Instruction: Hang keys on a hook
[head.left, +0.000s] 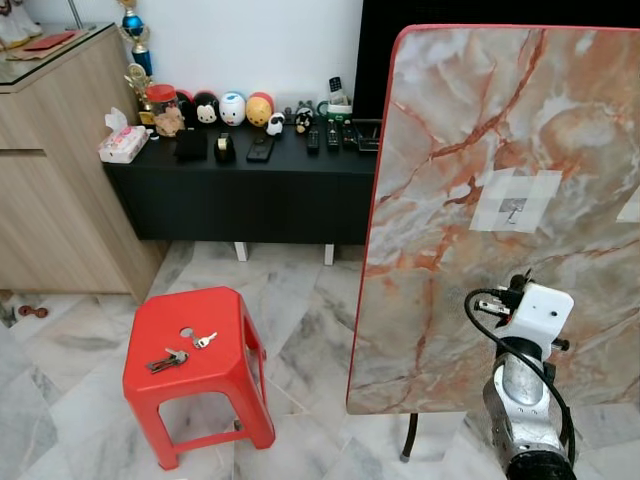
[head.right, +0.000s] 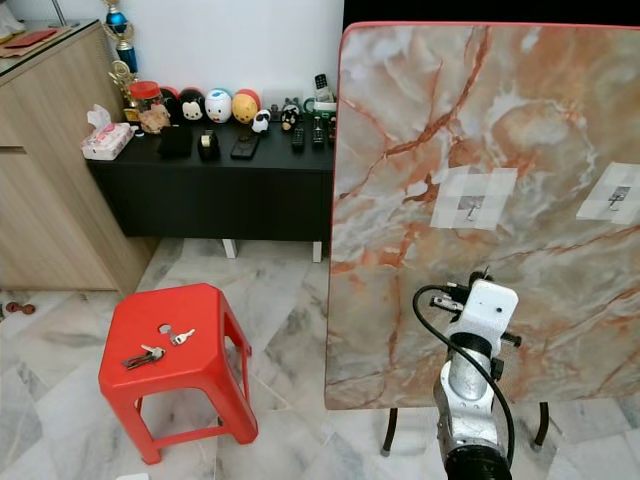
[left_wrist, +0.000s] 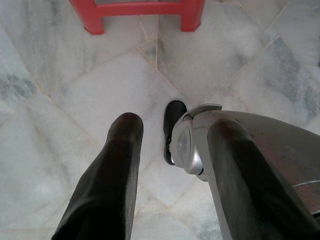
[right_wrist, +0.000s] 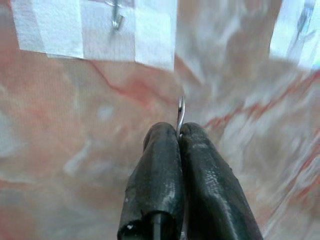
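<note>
The keys (head.left: 168, 358) are lying on top of the red stool (head.left: 225, 375), a smaller key (head.left: 204, 340) just beside them. The left end effector (left_wrist: 170, 165) hangs over the floor, fingers spread wide, holding nothing. Over right, the right end effector (right_wrist: 178, 135) is pinched tight on a thin metal ring (right_wrist: 180, 112), below the taped hook (right_wrist: 116, 15) on the upended marble tabletop (head.left: 480, 120).

A silver right arm (head.left: 522, 400) — white wrist block, looped black cable — and each hand (right_wrist: 178, 137) has long black fingers.
</note>
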